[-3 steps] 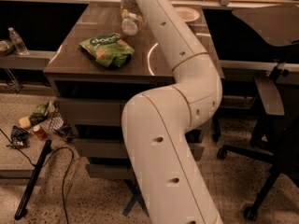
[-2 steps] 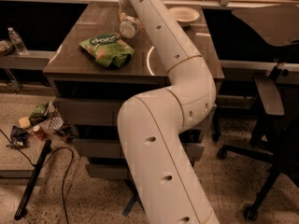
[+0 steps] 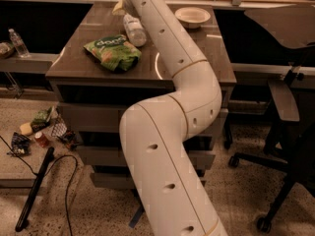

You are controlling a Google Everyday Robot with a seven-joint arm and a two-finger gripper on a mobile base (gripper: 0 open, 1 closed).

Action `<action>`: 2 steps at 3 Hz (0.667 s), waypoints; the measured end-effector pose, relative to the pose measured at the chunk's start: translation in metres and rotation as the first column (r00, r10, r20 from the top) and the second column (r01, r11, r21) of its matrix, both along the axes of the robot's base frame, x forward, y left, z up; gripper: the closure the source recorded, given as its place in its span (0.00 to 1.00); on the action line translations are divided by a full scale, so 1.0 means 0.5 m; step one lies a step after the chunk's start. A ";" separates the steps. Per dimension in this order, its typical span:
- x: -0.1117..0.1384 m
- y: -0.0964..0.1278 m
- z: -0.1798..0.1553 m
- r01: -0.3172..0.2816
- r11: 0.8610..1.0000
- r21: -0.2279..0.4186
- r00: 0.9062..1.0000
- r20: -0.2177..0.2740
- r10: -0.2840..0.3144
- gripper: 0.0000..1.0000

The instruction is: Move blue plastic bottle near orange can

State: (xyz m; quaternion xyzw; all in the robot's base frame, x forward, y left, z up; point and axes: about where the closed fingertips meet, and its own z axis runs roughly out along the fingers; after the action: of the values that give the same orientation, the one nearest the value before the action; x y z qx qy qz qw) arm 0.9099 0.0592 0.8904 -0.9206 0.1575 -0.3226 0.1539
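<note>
1. White plastic shells are covering the robot arm (image 3: 167, 132), which is rising from the bottom of the view, bending in front of the bench and stretching over its top toward the far left corner.
2. The gripper (image 3: 121, 5) is sitting at the arm's far end, over the back of the bench and just above the far end of the blue plastic bottle. The arm is hiding most of it, but it is open and not gripping the bottle.
3. The blue plastic bottle (image 3: 134, 29) is lying on the dark bench (image 3: 74, 65), in the back left part of the top, with its length running away from the camera. It is lying close beside the arm and just behind the chip bag.
4. A green chip bag (image 3: 113, 52) is lying flat on the bench, nearer the front edge than the bottle.
5. A white bowl (image 3: 193, 16) is standing upright at the back right of the bench, on the other side of the arm and well apart from the bottle.
6. A small clear water bottle (image 3: 18, 42) is standing upright on a lower ledge at the far left, off the bench.
7. Scattered litter (image 3: 39, 131) and a black cable (image 3: 69, 181) are lying on the speckled floor to the left, and a dark office chair (image 3: 285, 107) is standing to the right.
</note>
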 end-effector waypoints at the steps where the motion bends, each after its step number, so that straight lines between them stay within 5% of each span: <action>1: 0.004 -0.014 0.001 0.023 1.000 -0.003 1.000 0.005 -0.023 0.00; 2: 0.010 -0.056 0.033 0.051 0.999 0.003 0.998 0.041 -0.051 0.00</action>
State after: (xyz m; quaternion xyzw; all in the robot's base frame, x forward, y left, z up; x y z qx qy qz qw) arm 0.9151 0.0313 0.9069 -0.9092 0.1782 -0.3451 0.1499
